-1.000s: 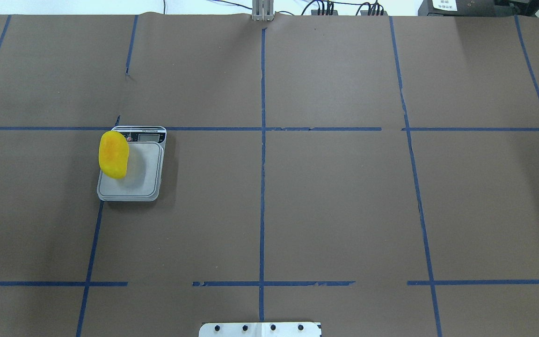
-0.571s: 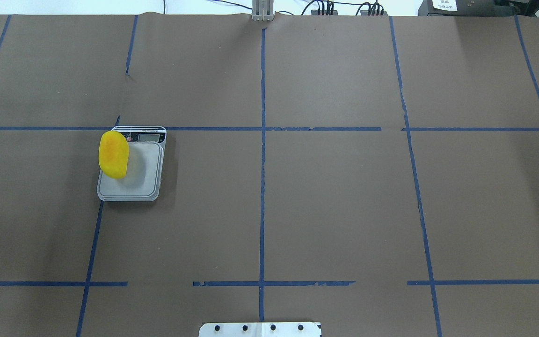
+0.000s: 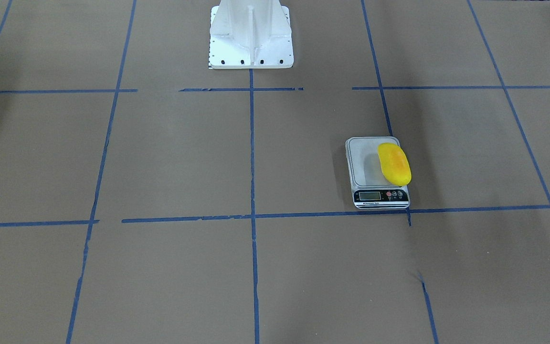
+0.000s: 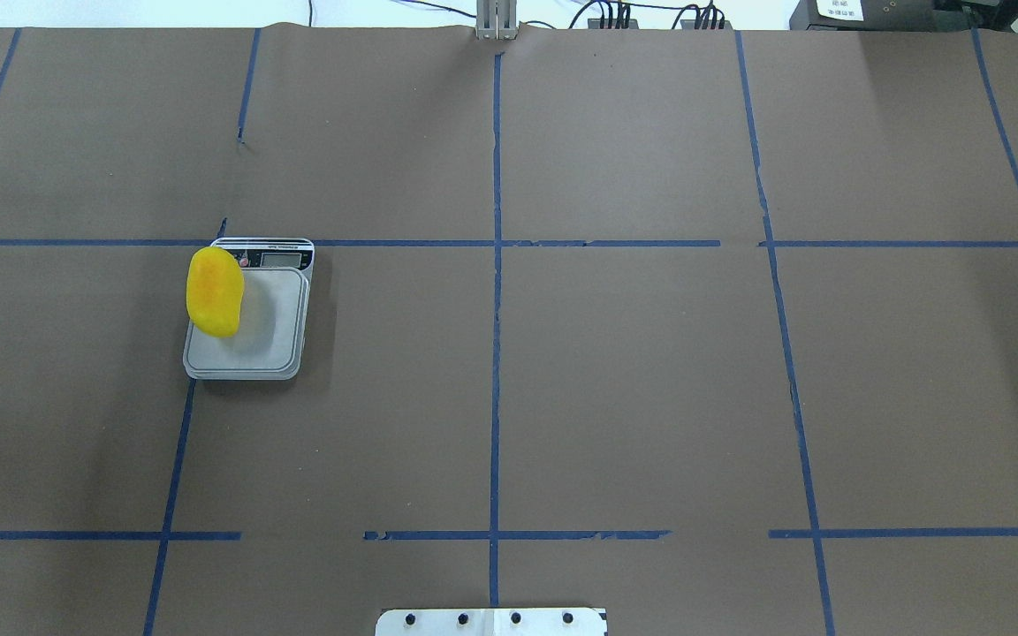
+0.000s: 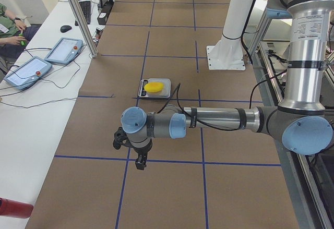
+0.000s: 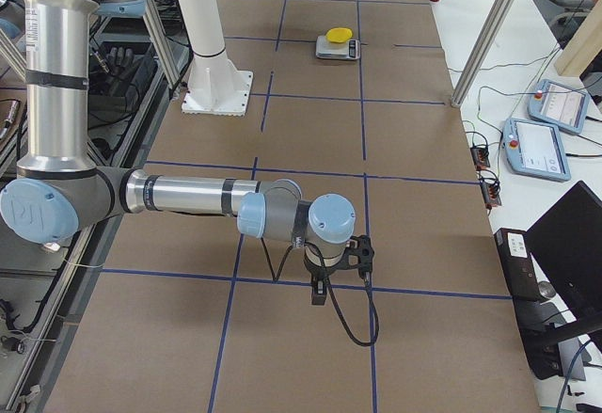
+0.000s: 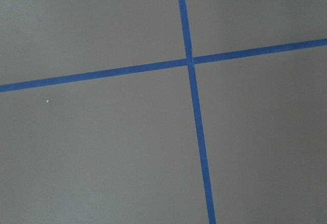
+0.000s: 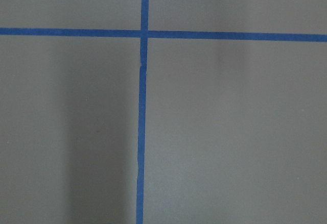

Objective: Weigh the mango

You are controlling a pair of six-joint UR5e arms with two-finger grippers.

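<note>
The yellow mango (image 4: 215, 291) with an orange blush lies on the left edge of the grey scale (image 4: 270, 331), overhanging the platform a little. It also shows in the front view (image 3: 394, 164) on the scale (image 3: 365, 162), in the left side view (image 5: 153, 87) and far off in the right side view (image 6: 338, 34). My left gripper (image 5: 139, 162) shows only in the left side view, well short of the scale; it is open. My right gripper (image 6: 319, 292) shows only in the right side view, far from the scale; it is open.
Brown paper with blue tape lines covers the table (image 4: 633, 371). The robot's white base (image 3: 250, 36) stands at the near edge. Two pendant tablets (image 5: 47, 59) and cables lie on the white bench beside the table. A red object (image 5: 13, 208) lies at that bench's end.
</note>
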